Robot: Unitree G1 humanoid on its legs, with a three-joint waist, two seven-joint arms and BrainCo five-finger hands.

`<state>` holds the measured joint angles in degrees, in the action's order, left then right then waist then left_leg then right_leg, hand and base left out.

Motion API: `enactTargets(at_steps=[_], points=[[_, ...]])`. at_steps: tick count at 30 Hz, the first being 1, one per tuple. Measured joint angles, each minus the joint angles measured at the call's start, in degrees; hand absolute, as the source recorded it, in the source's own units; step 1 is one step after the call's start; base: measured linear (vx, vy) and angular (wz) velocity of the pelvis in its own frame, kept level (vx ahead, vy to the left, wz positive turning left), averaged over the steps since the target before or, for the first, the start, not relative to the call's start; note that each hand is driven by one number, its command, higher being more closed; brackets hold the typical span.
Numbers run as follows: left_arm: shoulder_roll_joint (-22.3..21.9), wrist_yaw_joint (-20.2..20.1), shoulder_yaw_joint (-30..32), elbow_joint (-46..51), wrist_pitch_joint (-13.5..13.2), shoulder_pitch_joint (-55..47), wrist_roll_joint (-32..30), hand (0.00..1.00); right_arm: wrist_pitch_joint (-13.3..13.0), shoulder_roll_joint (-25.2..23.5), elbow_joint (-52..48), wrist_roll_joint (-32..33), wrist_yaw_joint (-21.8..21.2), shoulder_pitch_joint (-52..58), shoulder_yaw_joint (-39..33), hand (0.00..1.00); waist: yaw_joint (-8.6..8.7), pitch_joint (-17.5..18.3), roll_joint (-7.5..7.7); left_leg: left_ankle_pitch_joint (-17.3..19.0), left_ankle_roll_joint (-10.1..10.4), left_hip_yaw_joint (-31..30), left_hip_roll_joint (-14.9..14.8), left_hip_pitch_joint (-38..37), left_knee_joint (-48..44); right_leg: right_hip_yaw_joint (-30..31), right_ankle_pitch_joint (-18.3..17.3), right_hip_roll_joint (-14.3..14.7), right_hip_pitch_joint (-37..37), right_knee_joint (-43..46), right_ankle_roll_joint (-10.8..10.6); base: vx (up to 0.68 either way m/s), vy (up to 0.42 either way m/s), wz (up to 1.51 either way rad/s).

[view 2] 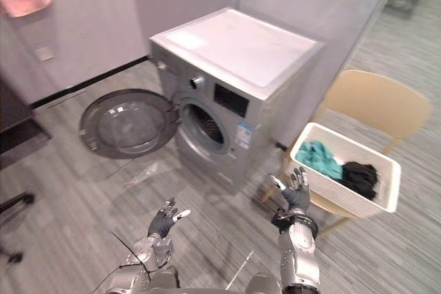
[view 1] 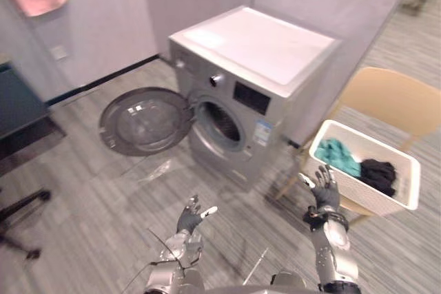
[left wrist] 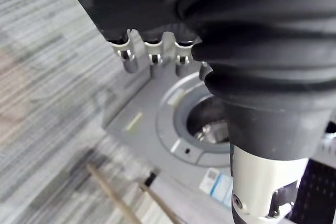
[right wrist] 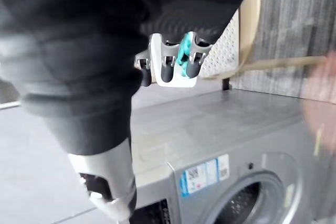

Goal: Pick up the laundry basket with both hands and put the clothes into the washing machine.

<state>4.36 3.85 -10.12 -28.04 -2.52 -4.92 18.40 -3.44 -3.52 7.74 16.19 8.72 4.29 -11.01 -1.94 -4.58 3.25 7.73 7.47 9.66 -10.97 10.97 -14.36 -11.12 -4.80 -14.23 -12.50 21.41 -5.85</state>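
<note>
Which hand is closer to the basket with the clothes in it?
The right hand, probably. It is raised with open fingers close beside the white laundry basket on the chair. The left hand is open too, but farther away, over the floor before the washing machine.

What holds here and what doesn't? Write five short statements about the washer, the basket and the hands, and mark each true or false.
1. The washer has its door swung open. True.
2. The basket stands on the floor. False: it sits on a chair beside the washer.
3. The right hand is shut on the basket. False: its fingers are straight and spread, curled round nothing.
4. The basket holds a teal cloth and a black cloth. True.
5. The left hand holds a cloth. False: it is open and empty, raised above the floor in front of the washer.
</note>
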Motion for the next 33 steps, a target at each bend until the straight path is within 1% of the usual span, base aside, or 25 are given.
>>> enactTargets(at_steps=[1, 2, 3, 4, 6, 7, 9, 11, 12, 14, 15, 16, 17, 18, 19, 20, 21, 22, 23, 24, 25, 26, 28, 31, 33], points=[[0.85, 0.02, 0.13, 0.29, -0.01, 0.43, 0.03, 0.0, -0.13, -0.27, 0.18, -0.25, 0.13, -0.17, -0.22, 0.0, 0.48, 0.5, 1.91, -0.91, 0.45, 0.49, 1.49, -1.18, 1.91, 0.25, -0.94, -0.24, 0.15, -3.02, -0.08, -0.04, -0.034, -0.13], [0.8, 0.24, 1.01, 0.23, -0.02, 2.32, 0.12, 0.0, -0.58, 0.85, -0.01, -1.06, 0.14, -1.4, -1.21, 0.0, 1.53, -1.12, 2.03, 0.59, -0.78, -0.3, 1.66, 1.77, -7.67, -0.43, -1.46, 0.53, 0.52, -5.07, -1.6, 0.05, -0.053, -0.31], [-0.43, 0.16, 0.7, 0.64, -0.08, 2.05, 0.14, 0.0, -0.61, 3.05, -0.58, -1.09, 0.2, -1.57, -2.12, 0.0, 0.94, -1.42, -1.57, 4.66, -1.14, -0.54, 0.03, -0.65, -6.91, -0.25, -0.96, 2.91, 1.27, -6.39, -1.59, 0.07, 0.008, -0.25], [-0.53, 0.12, 0.64, 0.53, 0.09, 2.62, 0.18, 0.0, -0.17, 2.99, -0.24, -1.09, 0.89, -0.98, -3.1, 0.0, 1.54, -2.09, -1.73, 5.02, -0.29, -1.07, -0.13, -2.67, -3.85, -0.02, 0.17, 3.17, 2.07, -6.7, -1.5, 0.06, -0.006, -0.34], [-0.52, 0.1, 0.6, 0.62, -0.04, 2.73, 0.18, 0.0, -0.12, 3.07, -0.51, -1.1, 1.2, 0.15, -5.01, 0.0, 1.69, -1.91, -1.85, 4.63, 0.12, -1.3, -0.43, -4.19, -2.26, -0.57, -0.08, 3.82, 2.76, -6.53, -1.22, 0.14, -0.061, 0.09], [-0.62, 0.14, 0.59, 0.65, -0.05, 2.7, 0.19, 0.0, -0.12, 3.16, -2.04, -1.13, 1.22, 0.88, -6.32, 0.0, 2.45, -1.55, -2.42, 4.51, 0.42, -2.14, -1.09, -4.82, -1.5, -1.55, -1.55, 4.28, 3.21, -5.43, -0.54, 0.16, -0.103, 0.2], [-0.72, 0.28, 0.64, 0.67, -0.1, 2.61, 0.85, 0.0, -0.17, 4.06, -4.56, -1.22, 1.2, 1.15, -6.54, 0.0, 3.08, -1.12, -3.08, 4.11, 0.89, -3.22, -1.83, -4.81, -1.34, -2.77, -3.43, 4.66, 3.11, -3.79, -0.08, 0.19, -0.132, 0.26], [-0.87, 0.32, 0.67, 0.67, -0.11, 2.01, 1.31, 0.0, -0.33, 5.15, -7.13, -1.68, 1.11, 2.25, -6.52, 0.0, 3.06, 0.14, -4.09, 3.65, 1.22, -3.63, -3.3, -4.73, -1.7, -3.7, -4.81, 6.39, 3.34, -3.24, 0.72, 0.23, -0.153, 0.15], [-0.96, 0.32, 0.9, 0.7, -0.11, 1.46, 1.38, 0.0, -0.44, 5.4, -7.29, -1.84, 1.03, 2.39, -6.54, 0.0, 2.92, 0.35, -4.18, 2.9, 0.61, -4.25, -4.25, -3.45, -5.25, -4.52, -5.12, 7.45, 4.77, -4.04, 1.23, 0.23, -0.158, 0.13], [-1.34, 0.33, 1.78, 0.69, 0.09, 0.28, 1.81, 0.0, -0.43, 5.84, -7.3, -2.6, 0.94, 2.67, -6.52, 0.0, 2.7, 0.32, -4.21, 1.14, -2.37, -4.97, -5.98, -0.22, -15.37, -5.15, -5.27, 8.93, 8.03, -5.59, 1.71, 0.2, -0.186, 0.05], [-1.5, 0.29, 1.96, 0.7, 0.19, -0.77, 1.89, 0.0, -0.43, 6.56, -7.31, -2.81, 0.81, 2.69, -6.44, 0.0, 2.5, 0.24, -4.48, -0.69, -5.16, -4.95, -7.06, 0.8, -20.95, -4.89, -5.2, 9.9, 10.58, -6.87, 1.97, 0.16, -0.162, -0.13], [-1.52, 0.23, 2.52, 0.72, 0.28, -1.55, 1.88, 0.0, -0.44, 6.89, -7.48, -2.82, 0.82, 2.63, -6.44, 0.0, 2.45, 0.16, -4.55, -2.52, -6.72, -5.88, -7.08, 1.47, -24.51, -4.45, -5.17, 10.24, 12.48, -7.88, 2.85, 0.21, -0.143, -0.31], [-2.15, 0.09, 3.51, 0.86, 0.45, -3.04, 1.88, 0.0, -0.45, 7.83, -7.99, -2.86, 0.89, 2.49, -6.35, 0.0, 1.58, 0.05, -4.46, -2.7, -5.09, -8.25, -6.16, 3.17, -29.1, -3.04, -5.37, 10.0, 14.58, -9.23, 4.06, 0.24, -0.035, -0.54], [-3.61, 0.0, 3.52, 1.16, 0.73, -3.84, 1.88, 0.0, -0.55, 9.04, -8.26, -2.86, 1.03, 1.98, -6.83, 0.0, 0.71, 0.41, -5.5, 2.45, -2.53, -10.6, -2.56, 4.26, -30.42, -1.34, -5.45, 9.67, 15.06, -9.97, 4.19, 0.19, -0.001, -0.58], [-3.9, -0.11, 3.45, 1.37, 0.74, -4.15, 1.88, 0.0, -0.54, 9.51, -8.18, -2.87, 1.05, 1.5, -6.93, 0.0, 0.51, 0.38, -5.8, 4.71, -2.94, -11.48, -0.06, 4.82, -29.37, -0.62, -5.47, 9.24, 15.12, -10.2, 4.2, 0.18, 0.079, -0.6], [-3.85, -0.13, 3.54, 1.36, 0.84, -4.32, 1.88, 0.0, -0.52, 10.66, -7.62, -2.87, 1.03, 0.47, -6.87, 0.0, 0.13, 0.2, -6.06, 6.79, -4.93, -12.19, 4.42, 5.49, -23.98, 0.59, -5.47, 8.13, 15.12, -10.48, 4.17, 0.1, 0.079, -0.51], [-3.55, -0.14, 3.69, 1.5, 0.84, -4.57, 1.88, 0.0, -0.46, 10.86, -6.9, -2.86, 1.04, -0.08, -6.78, 0.0, -0.5, 0.08, -6.67, 5.78, -5.04, -12.34, 7.67, 5.51, -15.58, 1.6, -5.58, 7.91, 15.38, -10.46, 3.98, 0.16, 0.14, -0.49], [-3.65, -0.11, 3.99, 1.79, 0.83, -4.98, 1.88, 0.0, -0.42, 10.91, -6.9, -2.86, 1.04, -0.08, -6.47, 0.0, -0.7, 0.16, -7.42, 3.41, -4.88, -12.83, 8.65, 4.99, -10.62, 1.85, -5.79, 8.3, 15.72, -10.45, 3.64, 0.16, 0.129, -0.43], [-3.76, -0.06, 4.2, 2.76, 0.76, -6.15, 1.9, 0.0, -0.49, 10.21, -6.5, -2.96, 1.02, -0.28, -5.23, 0.0, -1.03, -0.18, -7.94, -2.25, -6.09, -13.29, 10.04, 3.45, -5.98, 2.83, -7.58, 8.84, 16.87, -10.01, 1.89, 0.19, 0.112, -0.16], [-3.04, 0.01, 4.88, 3.21, 0.72, -6.32, 1.93, 0.0, -0.21, 9.66, -6.43, -3.29, 0.99, 0.09, -3.25, 0.0, -0.56, -0.33, -6.42, -2.86, -6.37, -13.7, 11.55, 1.73, -4.0, 3.65, -7.99, 7.66, 16.84, -9.98, 1.97, 0.15, 0.058, 0.0], [-2.96, 0.01, 5.45, 3.42, 0.74, -6.34, 1.94, 0.0, -0.23, 9.56, -6.47, -3.48, 0.95, 0.05, -2.16, 0.0, -0.36, -0.43, -5.87, -2.98, -6.64, -13.85, 12.11, 1.55, -3.48, 3.83, -8.26, 7.14, 16.89, -9.96, 1.61, 0.12, 0.029, 0.14], [-3.3, 0.07, 6.05, 3.58, 0.84, -6.19, 1.99, 0.0, -0.08, 9.4, -6.48, -3.78, 0.92, -0.02, -0.33, 0.0, -0.67, -0.97, -5.25, -2.74, -7.01, -12.9, 12.35, 1.11, -3.44, 4.96, -8.62, 6.48, 17.13, -9.65, 1.18, 0.1, 0.046, -0.09], [-4.27, 0.19, 7.56, 6.59, 1.04, -8.26, 2.39, 0.0, 0.23, 7.35, -7.05, -4.34, -0.38, 0.13, 2.2, 0.0, -1.91, -1.04, -4.99, -2.38, -7.45, -10.64, 12.29, -1.19, -2.09, 6.55, -8.6, 5.83, 17.17, -8.54, 1.18, 0.09, 0.047, -0.38], [-4.71, 0.17, 7.98, 8.27, 0.89, -7.99, 2.4, 0.0, 0.4, 6.03, -7.06, -4.54, -1.52, 0.47, 3.15, 0.0, -1.93, -0.9, -4.7, -2.38, -7.45, -9.05, 12.33, -2.16, 0.04, 7.52, -8.61, 5.32, 17.04, -9.34, 1.17, 0.03, 0.014, -0.29], [-4.69, 0.33, 7.97, 8.27, 0.89, -7.52, 2.4, 0.0, 1.17, 6.05, -7.05, -4.54, -1.61, 1.55, 4.01, 0.0, -1.88, -0.68, -3.99, -2.87, -7.15, -7.64, 12.36, -2.76, 2.28, 9.36, -8.62, 5.05, 16.1, -10.62, 1.15, 0.02, 0.001, -0.45]])
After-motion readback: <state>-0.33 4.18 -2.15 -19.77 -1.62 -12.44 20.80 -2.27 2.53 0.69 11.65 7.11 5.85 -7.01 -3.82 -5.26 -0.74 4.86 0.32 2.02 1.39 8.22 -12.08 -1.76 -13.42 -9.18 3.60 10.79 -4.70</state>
